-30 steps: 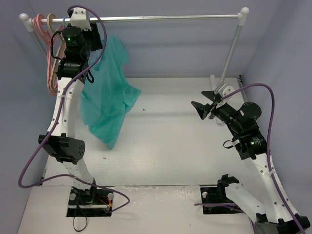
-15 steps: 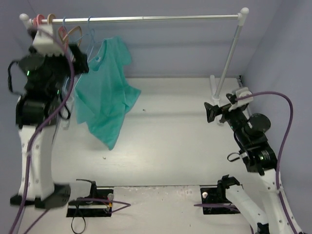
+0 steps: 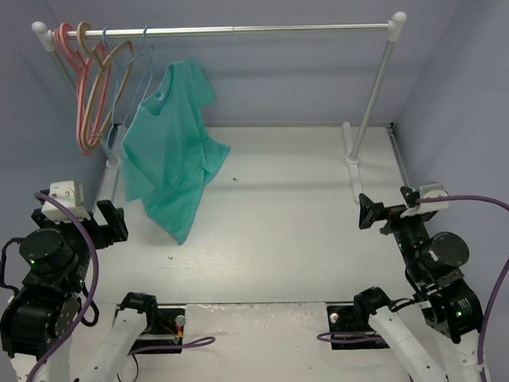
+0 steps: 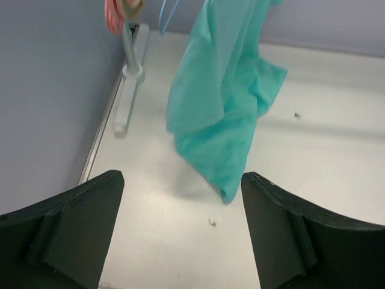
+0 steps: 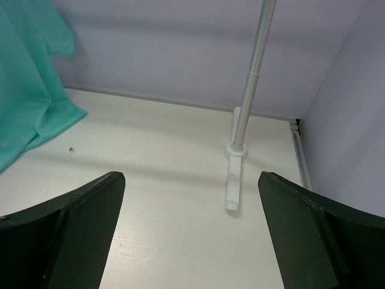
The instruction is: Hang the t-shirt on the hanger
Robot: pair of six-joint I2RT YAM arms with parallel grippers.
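The left gripper (image 4: 180, 180), spread and empty, sits near-left above the desk (image 3: 286, 207); the right gripper (image 5: 191, 177), also spread and empty, near-right. The t-shirt (image 3: 171, 151) hangs lengthwise from the hanger (image 3: 146, 48) on the far-left rail (image 3: 262, 29), directly beyond the nearer left arm.

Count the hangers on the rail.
5, all at the left end of the rail: two pink hangers, a tan hanger, an empty blue hanger, and a second blue hanger carrying the t-shirt. None appear hidden.
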